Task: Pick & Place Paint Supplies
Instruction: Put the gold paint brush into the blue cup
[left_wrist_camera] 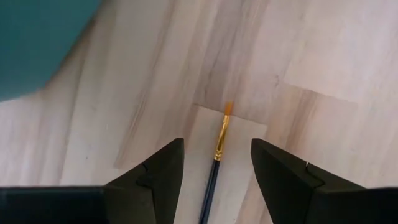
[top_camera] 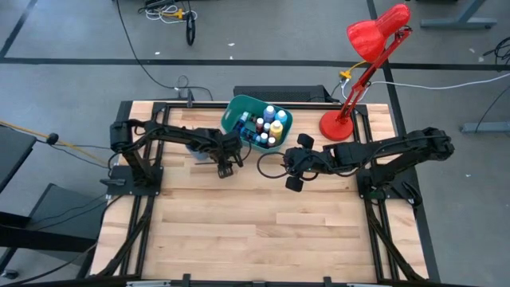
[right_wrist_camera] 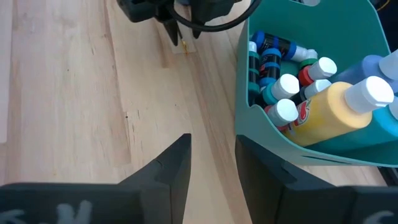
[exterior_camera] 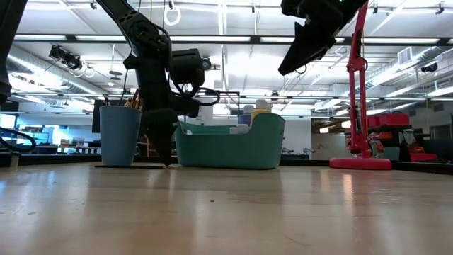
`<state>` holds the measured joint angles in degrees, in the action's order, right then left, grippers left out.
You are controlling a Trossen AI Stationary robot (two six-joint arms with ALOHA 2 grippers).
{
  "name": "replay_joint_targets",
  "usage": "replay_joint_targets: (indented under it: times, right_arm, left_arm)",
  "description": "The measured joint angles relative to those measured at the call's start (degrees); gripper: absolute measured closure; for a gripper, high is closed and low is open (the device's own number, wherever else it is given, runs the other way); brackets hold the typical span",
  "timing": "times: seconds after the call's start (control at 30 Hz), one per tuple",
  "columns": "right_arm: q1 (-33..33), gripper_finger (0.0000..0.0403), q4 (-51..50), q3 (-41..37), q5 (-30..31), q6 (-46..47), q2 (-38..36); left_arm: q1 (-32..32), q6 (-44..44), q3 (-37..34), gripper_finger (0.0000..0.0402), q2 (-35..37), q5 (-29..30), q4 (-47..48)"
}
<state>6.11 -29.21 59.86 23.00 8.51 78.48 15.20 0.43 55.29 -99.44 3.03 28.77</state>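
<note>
Paint bottles [top_camera: 271,127], capped white, sit packed in the teal bin [top_camera: 239,110] at upper centre of the high view; a single dark-handled brush [left_wrist_camera: 216,163] with gold ferrule and orange bristles lies flat on the table [top_camera: 255,223] beside the bin. Surface: pale wood planks, framed by dark rails, with a red desk lamp [top_camera: 362,56] standing at its upper right corner and grey floor with loose cables beyond. Left gripper [top_camera: 226,169] is low over the wood just left of the bin; left wrist view shows its two dark fingers [left_wrist_camera: 158,171] apart, straddling the brush handle without touching it, bin wall filling that frame's upper left. Right gripper [top_camera: 293,182] hovers right of centre, raised off the table; right wrist view shows its fingers [right_wrist_camera: 165,168] parted with nothing between, bare planks below. Right wrist view shows the bin contents clearly: a large yellow bottle [right_wrist_camera: 323,121], a blue one, and small bottles with blue and green labels, plus the left gripper [right_wrist_camera: 177,25] at frame top. Low view alone shows a blue cup [exterior_camera: 119,134] holding brushes left of the bin [exterior_camera: 226,149], and a bright open room with ceiling lights and ducts behind.
</note>
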Motion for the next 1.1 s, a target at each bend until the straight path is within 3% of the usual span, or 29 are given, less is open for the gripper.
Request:
replay_joint_targets:
  times: [0.67,0.83,1.1]
  right_arm:
    - [0.0,0.0276,0.0,0.0,0.0,-0.2,0.0]
    - [0.0,0.0276,0.0,0.0,0.0,-0.4,0.0]
    - [0.0,0.0276,0.0,0.0,0.0,-0.4,0.0]
  left_arm:
    - [0.9,4.2,1.3,0.0213,-4.5,-0.4,1.0]
    - [2.4,7.5,1.6,0.0259,-4.7,-5.3,0.7]
    - [2.9,4.2,1.7,0.0387,-4.7,-6.5,0.2]
